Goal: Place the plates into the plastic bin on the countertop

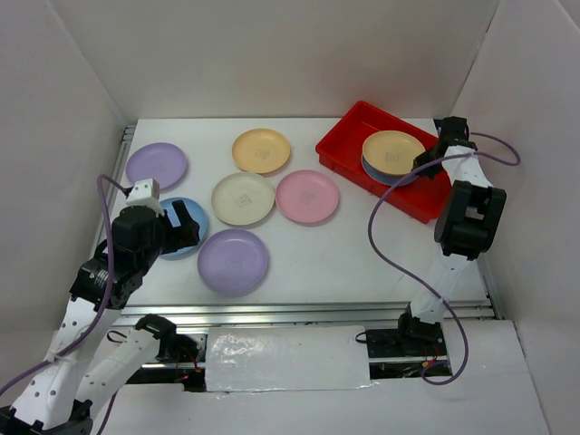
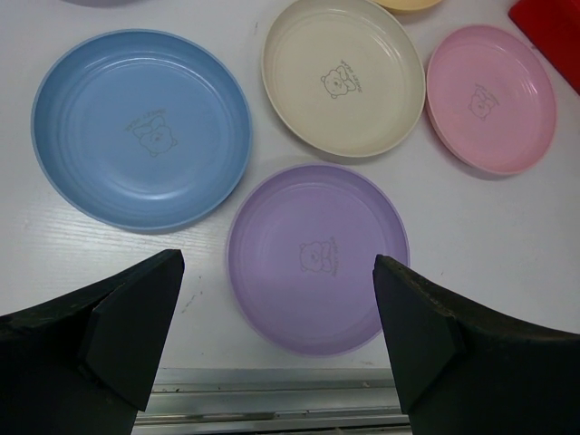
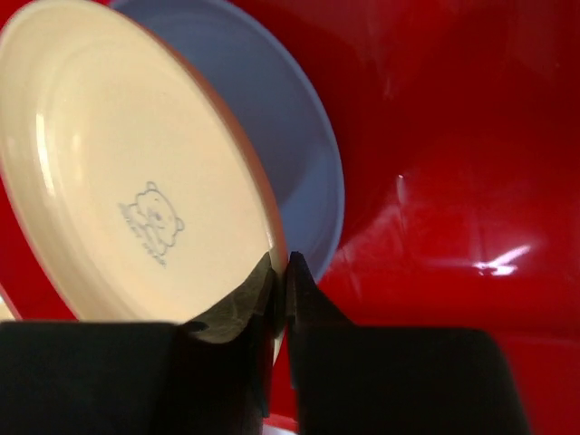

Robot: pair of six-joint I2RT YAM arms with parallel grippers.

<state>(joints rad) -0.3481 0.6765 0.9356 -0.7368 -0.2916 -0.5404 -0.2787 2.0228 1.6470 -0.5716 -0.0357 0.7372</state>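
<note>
Up close under my right wrist lens, my right gripper (image 3: 283, 272) has its two black fingers pressed together on the rim of the pale yellow plate (image 3: 136, 181): clamped, no gap showing. On the other side, my left gripper (image 2: 276, 267) hangs with its fingers spread wide and nothing between them, high over the left of the table.

Wide view now: white countertop (image 1: 362, 263), white walls (image 1: 272, 54) around it, metal rail (image 1: 299, 313) along the near edge. The red plastic bin (image 1: 355, 127) sits far right, set at an angle. Inside it a blue plate (image 3: 308, 154) lies on the floor, and my pale yellow plate is over it, looking tipped. Whether its far edge rests on the blue one, I can't quite tell.

Six plates are out on the countertop. The near lilac plate (image 2: 317, 258) is right below my open left fingers, and the light blue plate (image 2: 140, 127) is just beside it to the left. Behind them the cream plate (image 2: 344, 77) and pink plate (image 2: 489, 95) sit side by side. Farther back are the orange plate (image 1: 261, 150) and, far left, a second lilac plate (image 1: 156, 164).

Smallest detail: a little bear print (image 2: 319, 256) marks each plate centre I can see close up.
</note>
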